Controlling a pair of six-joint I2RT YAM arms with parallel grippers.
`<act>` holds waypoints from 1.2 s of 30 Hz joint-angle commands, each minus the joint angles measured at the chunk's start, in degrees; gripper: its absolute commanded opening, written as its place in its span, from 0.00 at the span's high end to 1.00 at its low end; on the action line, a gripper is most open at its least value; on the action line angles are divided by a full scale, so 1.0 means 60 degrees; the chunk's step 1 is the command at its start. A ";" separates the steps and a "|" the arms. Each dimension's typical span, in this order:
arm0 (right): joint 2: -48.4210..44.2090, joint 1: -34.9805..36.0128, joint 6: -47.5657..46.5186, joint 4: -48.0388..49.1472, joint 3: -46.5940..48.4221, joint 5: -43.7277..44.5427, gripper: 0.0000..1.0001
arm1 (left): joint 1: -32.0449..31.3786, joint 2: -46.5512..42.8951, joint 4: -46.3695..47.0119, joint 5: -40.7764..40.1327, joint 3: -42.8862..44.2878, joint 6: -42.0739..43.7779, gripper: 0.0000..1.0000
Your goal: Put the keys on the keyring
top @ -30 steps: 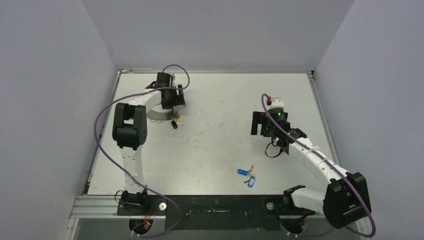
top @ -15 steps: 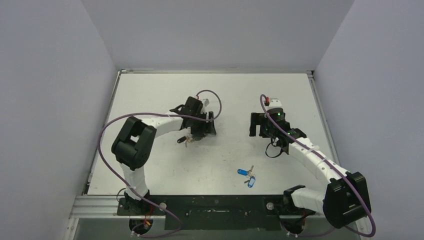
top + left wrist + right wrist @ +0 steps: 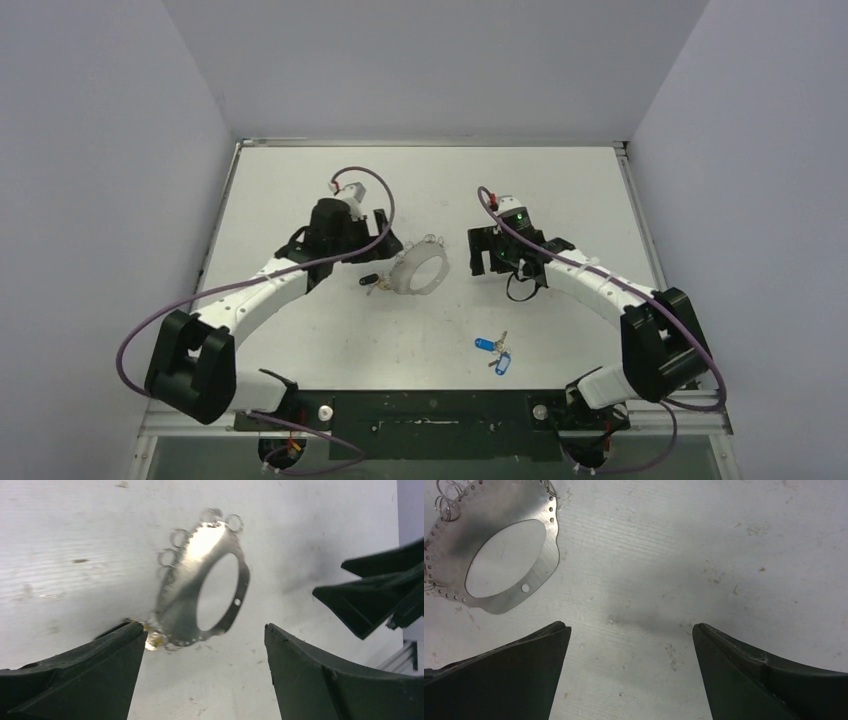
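Note:
The keyring (image 3: 418,272) is a flat silvery metal hoop with small wire loops on its rim, lying mid-table. A black-headed key (image 3: 371,283) with a yellowish bit lies at its left edge. Blue keys with a blue tag (image 3: 494,351) lie apart, near the front. My left gripper (image 3: 388,248) is open and empty just left of the hoop; its wrist view shows the hoop (image 3: 185,590) blurred ahead of the open gripper (image 3: 202,626). My right gripper (image 3: 479,252) is open and empty to the hoop's right. Its wrist view (image 3: 631,626) shows the hoop (image 3: 499,510) at the upper left.
The white table (image 3: 300,180) ends at a raised metal rim (image 3: 430,143) at the back and sides, with grey walls around it. Purple cables (image 3: 375,190) loop over both arms. The right gripper's dark fingers (image 3: 380,595) show at the right of the left wrist view.
My left arm has swung from the back left toward the middle, bringing the hoop and the black key along. The hoop now lies free. My right gripper has moved left toward it.

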 commanded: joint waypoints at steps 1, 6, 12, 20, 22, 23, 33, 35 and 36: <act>0.0945 0.0358 0.0152 0.0428 0.0823 -0.0056 0.00 | 0.1843 -0.0383 0.1277 0.0713 -0.1292 -0.0673 0.14; 0.2020 0.0728 0.0383 0.0720 0.1280 -0.0239 0.01 | 0.2989 0.0594 0.1991 0.2251 -0.1324 -0.0777 0.22; 0.2927 0.0971 0.0622 0.1120 0.1661 -0.0505 0.04 | 0.2928 0.2221 0.2135 0.2944 -0.0124 -0.0422 0.34; 0.4119 0.1093 0.0680 0.1346 0.2429 -0.0940 0.11 | 0.2016 0.4208 0.1346 0.2372 0.1378 0.0417 0.41; 0.4470 0.1150 0.0631 0.1290 0.2749 -0.0973 0.12 | 0.1730 0.4563 0.1199 0.2192 0.1528 0.0512 0.43; 0.4644 0.1188 0.0608 0.1231 0.2938 -0.1051 0.13 | 0.1592 0.4669 0.1163 0.2098 0.1529 0.0549 0.44; 0.5565 0.1712 0.0706 0.0900 0.3907 -0.1652 0.35 | -0.0208 0.3680 0.1373 0.0731 -0.0119 -0.0032 0.56; 0.5433 0.1776 0.0791 0.0919 0.3704 -0.1844 0.41 | -0.0465 0.3281 0.1428 0.0342 -0.0512 -0.0257 0.56; 0.5343 0.1820 0.0837 0.0934 0.3540 -0.1896 0.42 | -0.0536 0.3008 0.1439 0.0208 -0.0720 -0.0380 0.56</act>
